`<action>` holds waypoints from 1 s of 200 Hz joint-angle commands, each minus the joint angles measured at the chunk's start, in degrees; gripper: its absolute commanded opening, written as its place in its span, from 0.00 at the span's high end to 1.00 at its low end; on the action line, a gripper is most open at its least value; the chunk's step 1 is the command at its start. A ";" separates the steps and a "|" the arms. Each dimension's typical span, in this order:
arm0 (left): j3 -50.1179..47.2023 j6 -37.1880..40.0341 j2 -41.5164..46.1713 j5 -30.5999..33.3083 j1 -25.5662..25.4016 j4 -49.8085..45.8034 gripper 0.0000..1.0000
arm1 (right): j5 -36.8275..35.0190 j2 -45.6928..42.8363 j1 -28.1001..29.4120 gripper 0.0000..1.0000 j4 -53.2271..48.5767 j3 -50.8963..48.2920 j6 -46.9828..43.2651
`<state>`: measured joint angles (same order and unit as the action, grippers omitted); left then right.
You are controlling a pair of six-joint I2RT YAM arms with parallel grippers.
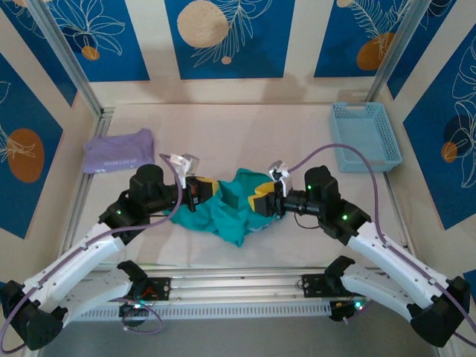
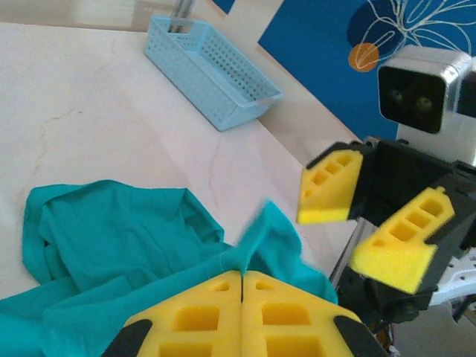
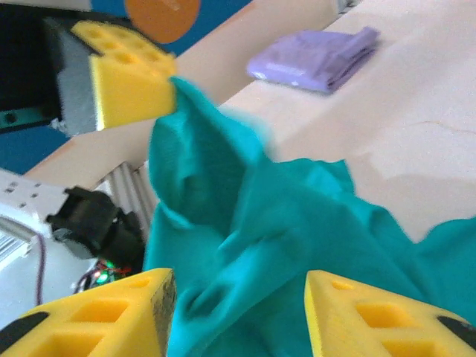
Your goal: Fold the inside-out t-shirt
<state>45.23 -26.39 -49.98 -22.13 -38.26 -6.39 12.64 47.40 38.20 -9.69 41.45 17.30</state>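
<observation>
Two grippers meet at the crumpled teal t-shirt (image 1: 223, 212).
The left gripper (image 2: 242, 277) is clenched on a fold of it; the right gripper (image 2: 358, 236) stands released, just beside.

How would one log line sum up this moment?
left tool: shut on t-shirt | right tool: open, close by | t-shirt: crumpled, unfolded

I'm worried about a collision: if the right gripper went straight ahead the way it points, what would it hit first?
The teal t-shirt bunched ahead of the right gripper; behind it, probably the left gripper, though depth is unclear.
</observation>
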 commanded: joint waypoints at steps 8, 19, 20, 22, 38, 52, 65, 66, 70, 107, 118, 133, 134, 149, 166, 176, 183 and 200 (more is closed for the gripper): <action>-0.90 1.55 -0.01 -3.91 0.33 2.66 1.00 | -8.51 -0.39 0.59 0.47 -7.10 4.96 -3.90; -0.85 1.57 0.00 -4.23 0.32 2.82 1.00 | -9.46 0.83 1.43 0.46 -7.83 6.34 -4.03; -0.85 1.59 -0.01 -4.23 0.35 2.81 1.00 | -9.65 0.93 1.57 0.46 -7.86 6.48 -4.07; -0.89 1.58 -0.03 -4.24 0.37 2.79 1.00 | -9.90 1.12 1.78 0.46 -8.05 6.76 -4.04; -0.67 1.52 -0.20 -4.04 0.38 2.62 1.00 | -10.68 3.17 4.04 0.46 -8.71 8.57 -4.34; -0.43 1.54 -0.54 -3.89 0.37 2.53 1.00 | -11.85 4.42 7.05 0.45 -8.94 9.40 -4.67; -0.32 1.34 -0.88 -3.76 0.32 2.35 1.00 | -13.37 5.22 10.48 0.39 -8.62 9.35 -5.32; -0.32 1.30 -0.90 -3.73 0.31 2.35 1.00 | -13.45 5.24 10.71 0.39 -8.56 9.31 -5.38; -0.32 1.28 -0.99 -3.60 0.33 2.35 1.00 | -13.77 5.43 11.58 0.38 -8.39 9.22 -5.57; 0.12 1.11 -1.48 -3.60 0.29 2.00 1.00 | -20.66 9.30 19.35 0.34 -6.11 9.06 -6.84; 0.21 1.16 -1.53 -3.88 0.21 2.00 1.00 | -23.31 11.39 20.60 0.34 -5.78 9.79 -6.86; 0.21 1.12 -1.18 -4.10 0.25 1.92 1.00 | -26.81 14.01 21.13 0.40 -5.37 10.94 -6.12; 0.21 1.14 -1.09 -4.13 0.27 1.92 1.00 | -26.93 14.11 21.13 0.40 -5.31 11.02 -6.13; 0.15 1.25 -0.74 -3.87 0.23 1.45 1.00 | -27.17 15.17 21.00 0.57 -4.53 11.83 -6.10; 0.03 1.50 -0.17 -3.27 0.24 0.71 1.00 | -24.46 14.61 20.42 0.78 -3.16 11.56 -6.16; -0.12 1.60 0.23 -2.93 0.23 0.44 1.00 | -21.63 13.67 19.49 0.90 -2.59 11.18 -5.74; -0.19 1.72 0.46 -2.40 0.25 0.14 1.00 | -19.11 12.87 18.61 0.94 -2.08 10.68 -5.32; -0.20 2.15 1.01 0.39 0.21 -1.53 1.00 | -13.14 10.81 16.58 0.99 0.30 9.00 -3.62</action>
<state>44.62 -26.35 -50.68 -24.34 -38.26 -5.67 -8.29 61.82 57.06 -14.28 50.89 12.03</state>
